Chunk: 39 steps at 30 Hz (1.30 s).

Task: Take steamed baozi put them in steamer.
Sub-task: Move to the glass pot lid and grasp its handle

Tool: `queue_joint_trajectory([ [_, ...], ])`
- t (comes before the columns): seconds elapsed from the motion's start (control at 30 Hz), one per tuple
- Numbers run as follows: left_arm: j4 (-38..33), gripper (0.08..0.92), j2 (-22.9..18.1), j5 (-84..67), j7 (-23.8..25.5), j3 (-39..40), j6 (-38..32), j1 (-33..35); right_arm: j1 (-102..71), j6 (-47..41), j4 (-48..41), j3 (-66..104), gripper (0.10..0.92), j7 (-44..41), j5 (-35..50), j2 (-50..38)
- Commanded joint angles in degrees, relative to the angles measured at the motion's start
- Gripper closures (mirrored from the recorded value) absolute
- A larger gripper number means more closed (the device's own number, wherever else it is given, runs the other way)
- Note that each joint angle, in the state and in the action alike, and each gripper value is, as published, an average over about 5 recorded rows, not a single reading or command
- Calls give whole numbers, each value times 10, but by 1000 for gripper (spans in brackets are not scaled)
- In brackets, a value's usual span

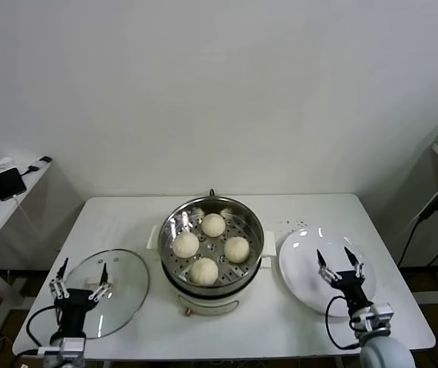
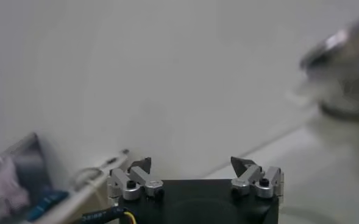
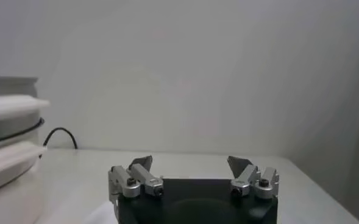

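Head view, as we record it: left gripper (image 1: pixel 81 274), low at the near left of the white table (image 1: pixel 126 218), fingers spread wide and holding nothing, poised over the round glass lid (image 1: pixel 130 280) that lies flat beside the steamer. Right gripper (image 1: pixel 339 260), low at the near right, fingers likewise spread wide and empty, poised over the flat white plate (image 1: pixel 303 253), which carries nothing. Steamer (image 1: pixel 245 216), shiny steel on a white base, stands at the table's middle between the two grippers, well apart from both. Steamed baozi (image 1: pixel 213 225), four in number, all sit on the perforated tray inside it: one at the far side, one to the left (image 1: pixel 186 244), one to the right (image 1: pixel 236 249), one nearest us (image 1: pixel 203 271). Left wrist view: we note the left gripper (image 2: pixel 195 164) parted wide with only air between its tips, the steamer (image 2: pixel 344 73) a blur farther off. Right wrist view: right gripper (image 3: pixel 194 163) equally wide and empty, the steamer (image 3: pixel 8 122) to one side.
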Motion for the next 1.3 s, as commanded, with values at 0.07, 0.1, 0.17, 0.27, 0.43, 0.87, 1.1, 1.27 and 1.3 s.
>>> queue_joint_trajectory([
  [0.07, 105, 177, 13, 450, -143, -12, 62, 34, -61, 18, 7, 33, 202, 1, -52, 83],
  [0.1, 116, 177, 12, 469, -149, -9, 65, 35, -61, 16, 7, 32, 202, 2, -51, 83],
  [0.17, 137, 177, 9, 496, -158, -2, 69, 35, -61, 13, 11, 31, 203, 2, -50, 81],
  [0.27, 153, 177, 3, 515, -165, 6, 70, 27, -61, 11, 20, 32, 203, 4, -49, 79],
  [0.43, 170, 177, -3, 547, -165, 16, 62, 1, -59, 6, 31, 33, 203, 8, -49, 78],
  [0.87, 230, 177, 4, 569, -153, 31, 67, -71, -78, -3, 62, 43, 203, 17, -59, 83],
  [1.1, 267, 177, 12, 569, -146, 35, 69, -107, -92, -8, 81, 49, 203, 20, -62, 86],
  [1.27, 282, 177, 19, 565, -141, 37, 71, -123, -98, -11, 88, 52, 203, 20, -68, 88],
  [1.3, 282, 177, 20, 563, -140, 37, 71, -125, -98, -11, 88, 52, 202, 21, -70, 89],
])
